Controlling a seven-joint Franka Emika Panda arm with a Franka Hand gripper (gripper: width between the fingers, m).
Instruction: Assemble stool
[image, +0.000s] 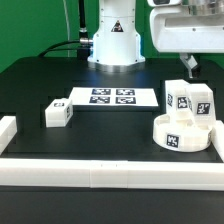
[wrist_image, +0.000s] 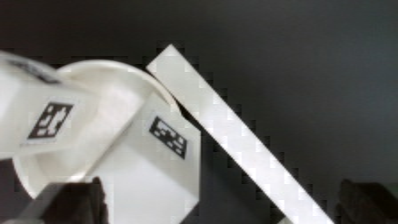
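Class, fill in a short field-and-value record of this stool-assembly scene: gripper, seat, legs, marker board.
gripper: open, empty, raised above the seat
seat: round white ring, tagged, exterior view's right, by the front rail
legs at seat: two, upright, on or behind it, unclear which
loose leg: alone, exterior view's left
marker board: flat, mid-table, before the robot base

You're looking at a black worktop (image: 110, 130) that is carrying the marker board (image: 112, 97) near its middle. A leg (image: 56, 114) is lying alone toward the exterior view's left, well apart from the seat (image: 185, 135), which is sitting toward the right. Two more legs (image: 178, 97) are standing at the seat's far side. Rails (image: 110, 172) are bordering the front edge.
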